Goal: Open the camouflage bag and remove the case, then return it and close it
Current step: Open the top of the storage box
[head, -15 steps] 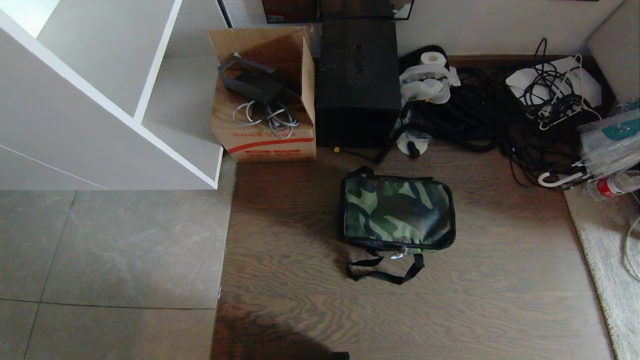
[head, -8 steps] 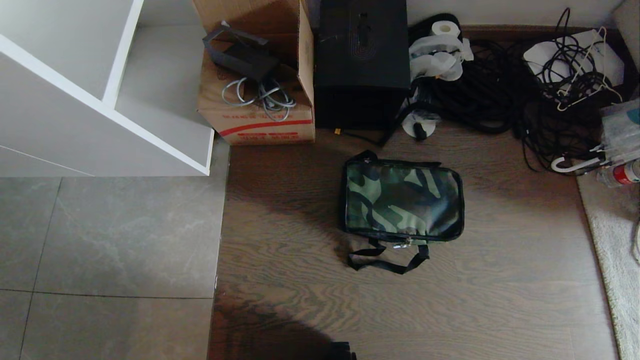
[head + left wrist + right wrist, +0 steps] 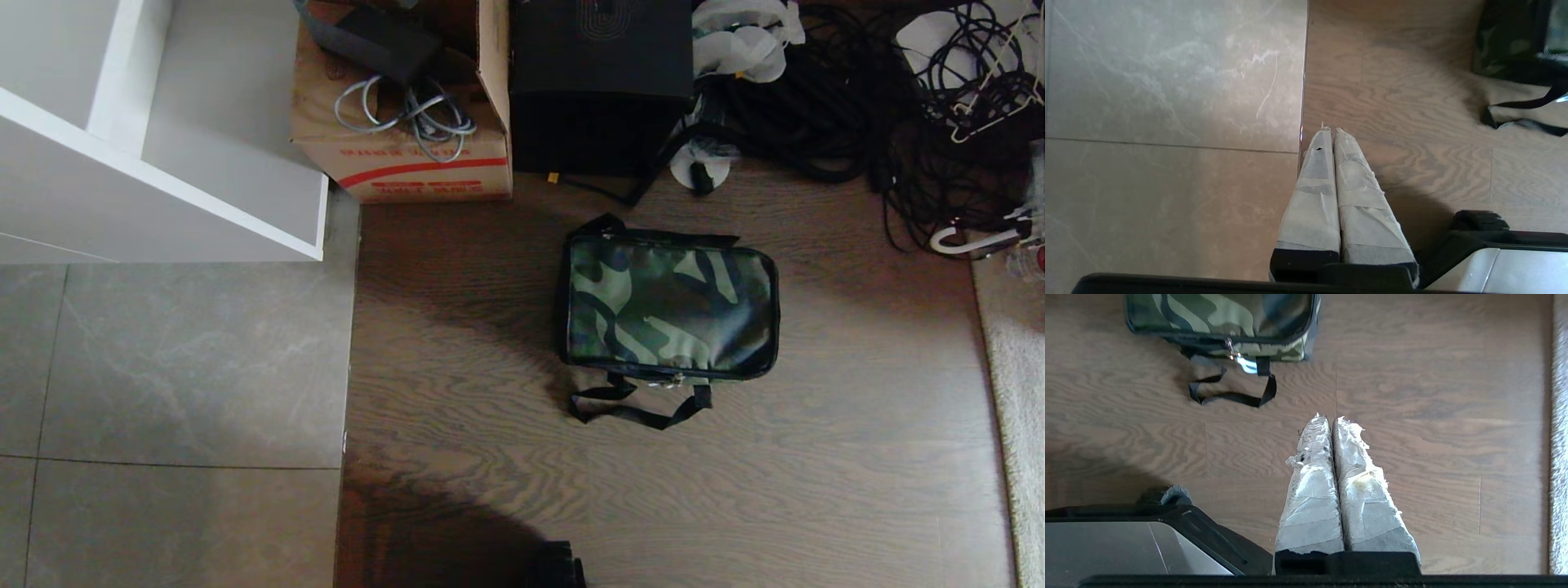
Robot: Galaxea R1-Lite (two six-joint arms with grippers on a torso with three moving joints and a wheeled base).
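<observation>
On wood floor: camouflage bag [image 3: 669, 306] zipped, apart from carton [image 3: 404, 122] | left pincer [image 3: 1329, 131], right pincer [image 3: 1327, 418] closed, empty.

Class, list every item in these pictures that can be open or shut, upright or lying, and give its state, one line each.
camouflage bag: zipped shut, lying flat on the wooden floor, strap loose in front.
cardboard carton: flaps open, grey cable draped over its edge.
black box: standing upright, closed.
left pincer: shut, empty, over the floor.
right pincer: shut, empty, apart from the bag.
</observation>
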